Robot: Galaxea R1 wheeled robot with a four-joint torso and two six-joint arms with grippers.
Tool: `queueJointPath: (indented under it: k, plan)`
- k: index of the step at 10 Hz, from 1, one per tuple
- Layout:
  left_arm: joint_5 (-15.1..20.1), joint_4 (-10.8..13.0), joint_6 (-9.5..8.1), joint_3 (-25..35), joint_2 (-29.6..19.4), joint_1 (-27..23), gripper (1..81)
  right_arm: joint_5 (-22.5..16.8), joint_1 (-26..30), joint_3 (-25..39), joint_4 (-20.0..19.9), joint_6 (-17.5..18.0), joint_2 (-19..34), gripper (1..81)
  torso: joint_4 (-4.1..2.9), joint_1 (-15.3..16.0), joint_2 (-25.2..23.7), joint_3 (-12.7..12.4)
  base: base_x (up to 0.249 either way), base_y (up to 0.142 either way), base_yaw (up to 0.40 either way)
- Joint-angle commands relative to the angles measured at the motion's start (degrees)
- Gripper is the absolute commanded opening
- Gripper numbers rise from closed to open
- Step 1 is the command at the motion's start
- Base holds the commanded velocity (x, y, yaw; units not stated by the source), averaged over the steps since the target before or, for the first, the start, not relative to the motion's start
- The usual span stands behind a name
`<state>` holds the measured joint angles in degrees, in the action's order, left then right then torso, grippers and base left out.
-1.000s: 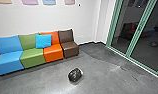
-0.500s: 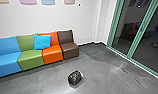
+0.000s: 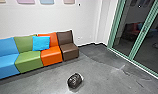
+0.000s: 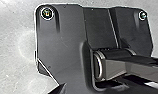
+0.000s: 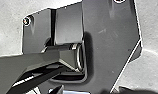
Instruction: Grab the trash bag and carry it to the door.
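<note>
The left hand and right hand are either spreading or pressing together; I cannot tell which. Neither is touching the black trash bag (image 3: 75, 80), which is lying ahead on the grey floor (image 3: 105, 81), between the multicoloured sofa (image 3: 29, 58) and the green-framed glass panels (image 3: 150, 40).

Head view faces forward, down; wrist views share dark plate (image 4: 62, 37).

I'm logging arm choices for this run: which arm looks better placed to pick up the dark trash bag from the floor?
Left, but barely: the trash bag lies on the floor just left of the head view's middle, so near centre that the right might serve as well.
</note>
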<state>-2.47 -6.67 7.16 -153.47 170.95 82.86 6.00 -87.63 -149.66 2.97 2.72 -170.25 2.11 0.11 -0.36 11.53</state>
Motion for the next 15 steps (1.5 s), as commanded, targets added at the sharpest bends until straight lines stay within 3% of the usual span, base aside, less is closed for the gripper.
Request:
queueJointPath:
  k: [1, 15]
  plan:
    - [3.5, -0.5, -0.3, 0.0, -0.7, -1.9, 81.1, -3.8, 1.2, 0.4, 0.7, -0.7, -0.2, 81.1, 0.0, 0.0, 0.0, 0.0, 0.166, 0.0, 0.0]
    - [3.5, -0.5, -0.21, 0.0, -0.4, -1.8, 81.1, -3.9, 0.7, 0.3, 1.3, -0.8, -0.3, 81.1, 0.0, 0.0, 0.0, 0.0, 0.166, 0.0, 0.0]
